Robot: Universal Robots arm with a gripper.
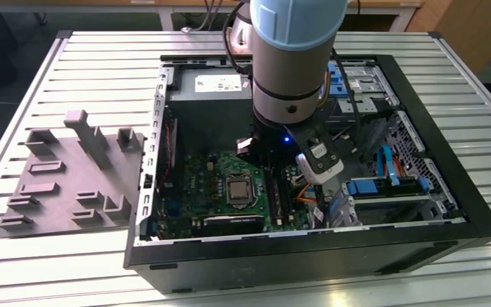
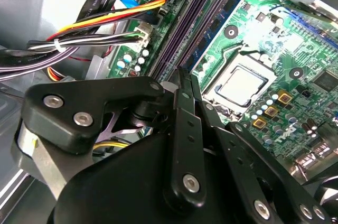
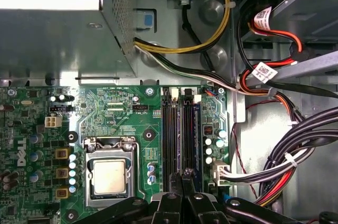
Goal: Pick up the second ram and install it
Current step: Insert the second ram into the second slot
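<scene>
My gripper (image 2: 185, 78) is down inside the open computer case (image 1: 314, 252), with its black fingers (image 3: 182, 182) shut together and nothing visible between them. The fingertips hover right over the end of the row of dark memory slots (image 3: 180, 129) on the green motherboard (image 1: 207, 173). A long dark ram stick with small chips (image 2: 214, 23) stands seated in the slot nearest the silver processor (image 3: 110, 176). I cannot tell whether it is the second ram. In the exterior view the gripper (image 1: 309, 188) sits over the far end of the slots.
Bundles of black, yellow and red cables (image 3: 274, 166) run close beside the slots. The power supply box (image 3: 58, 28) and drive bays with blue clips (image 1: 373, 185) crowd the case. A grey plastic tray with upright posts (image 1: 66, 179) lies on the slatted table at the exterior view's left.
</scene>
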